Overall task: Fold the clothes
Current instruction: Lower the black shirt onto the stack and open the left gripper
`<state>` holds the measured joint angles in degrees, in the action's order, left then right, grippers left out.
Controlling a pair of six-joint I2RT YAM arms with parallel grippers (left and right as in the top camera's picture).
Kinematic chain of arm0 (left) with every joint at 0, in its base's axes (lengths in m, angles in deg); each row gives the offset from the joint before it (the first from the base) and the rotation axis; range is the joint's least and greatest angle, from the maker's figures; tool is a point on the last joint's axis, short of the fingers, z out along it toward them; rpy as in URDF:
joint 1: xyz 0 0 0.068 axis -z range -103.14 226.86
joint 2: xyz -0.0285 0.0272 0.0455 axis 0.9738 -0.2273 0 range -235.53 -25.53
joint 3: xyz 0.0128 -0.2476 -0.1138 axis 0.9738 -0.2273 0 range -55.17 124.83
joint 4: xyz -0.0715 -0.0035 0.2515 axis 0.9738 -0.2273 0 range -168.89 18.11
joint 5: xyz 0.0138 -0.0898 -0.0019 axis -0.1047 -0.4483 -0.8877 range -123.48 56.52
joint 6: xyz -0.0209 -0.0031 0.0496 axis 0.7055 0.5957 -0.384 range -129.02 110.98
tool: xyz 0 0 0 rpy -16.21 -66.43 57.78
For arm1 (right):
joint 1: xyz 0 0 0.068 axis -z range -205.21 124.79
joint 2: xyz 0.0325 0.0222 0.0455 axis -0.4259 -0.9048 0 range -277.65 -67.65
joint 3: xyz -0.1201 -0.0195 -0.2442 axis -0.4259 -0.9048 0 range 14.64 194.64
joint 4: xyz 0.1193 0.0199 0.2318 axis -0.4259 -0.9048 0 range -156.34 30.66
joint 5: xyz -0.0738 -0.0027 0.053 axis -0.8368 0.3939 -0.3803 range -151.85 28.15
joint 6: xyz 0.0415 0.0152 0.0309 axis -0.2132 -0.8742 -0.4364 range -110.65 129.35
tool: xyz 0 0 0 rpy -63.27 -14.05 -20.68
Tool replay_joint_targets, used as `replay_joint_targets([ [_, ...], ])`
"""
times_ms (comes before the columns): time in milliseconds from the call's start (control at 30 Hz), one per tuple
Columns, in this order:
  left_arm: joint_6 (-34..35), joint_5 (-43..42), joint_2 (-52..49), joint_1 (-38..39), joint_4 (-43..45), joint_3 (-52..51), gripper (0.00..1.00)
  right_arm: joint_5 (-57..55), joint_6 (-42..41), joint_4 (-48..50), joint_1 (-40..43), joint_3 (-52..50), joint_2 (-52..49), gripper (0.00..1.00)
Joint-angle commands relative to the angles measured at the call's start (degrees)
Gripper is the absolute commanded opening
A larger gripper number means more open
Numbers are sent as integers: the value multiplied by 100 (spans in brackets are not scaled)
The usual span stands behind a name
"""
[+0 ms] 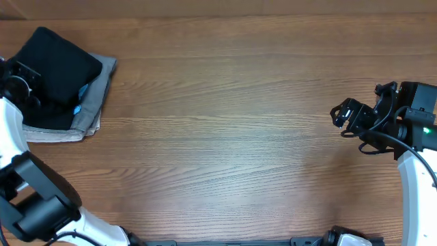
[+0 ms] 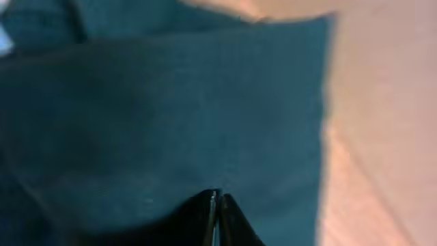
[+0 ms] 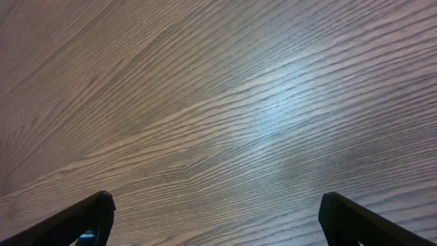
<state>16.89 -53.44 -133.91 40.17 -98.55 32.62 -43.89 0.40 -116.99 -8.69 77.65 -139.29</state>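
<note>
The black T-shirt [image 1: 58, 65] lies folded into a compact, roughly rectangular bundle at the far left corner of the table [image 1: 225, 137], turned at an angle to the table edges. It is the top layer of a small stack. Directly under it a sliver of a light blue garment [image 1: 78, 106] shows at its right edge. Below both lies a folded grey-beige garment [image 1: 92, 113], which sticks out past the shirt on the right and near sides.

The left gripper [image 1: 31, 85] sits at the left side of the stack, over the shirt's left portion. In the left wrist view (blurred at this close range) dark fabric fills most of the frame, with a straight cloth edge on the right and bare table beyond it. The left gripper [image 2: 217, 205] has its jaws closed, the two fingers meeting tip to tip against the dark fabric. It cannot be determined whether a fold of cloth is pinched between them.

The right gripper [image 1: 345, 116] is at the opposite end of the table, well apart from the stack. In the right wrist view the right gripper [image 3: 218, 225] has its jaws spread wide, with only wood grain visible between the fingers [image 3: 92, 215]. It holds nothing.
</note>
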Motion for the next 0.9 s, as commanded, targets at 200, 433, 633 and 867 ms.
replay_joint_targets([
  [200, -330, -236, -133, -391, 4, 50, 9, -13, 22, 28, 22, 157, 50, 100],
  [433, 142, -1228, 553, -382, 186, 103, 9, -13, 22, 28, 22, 157, 52, 100],
  [633, 149, -1261, 1182, -282, -422, 103, 10, -13, 22, 28, 22, 157, 50, 100],
  [867, -199, -1058, 977, 42, -1665, -208, 4, -13, 22, 28, 22, 157, 52, 100],
])
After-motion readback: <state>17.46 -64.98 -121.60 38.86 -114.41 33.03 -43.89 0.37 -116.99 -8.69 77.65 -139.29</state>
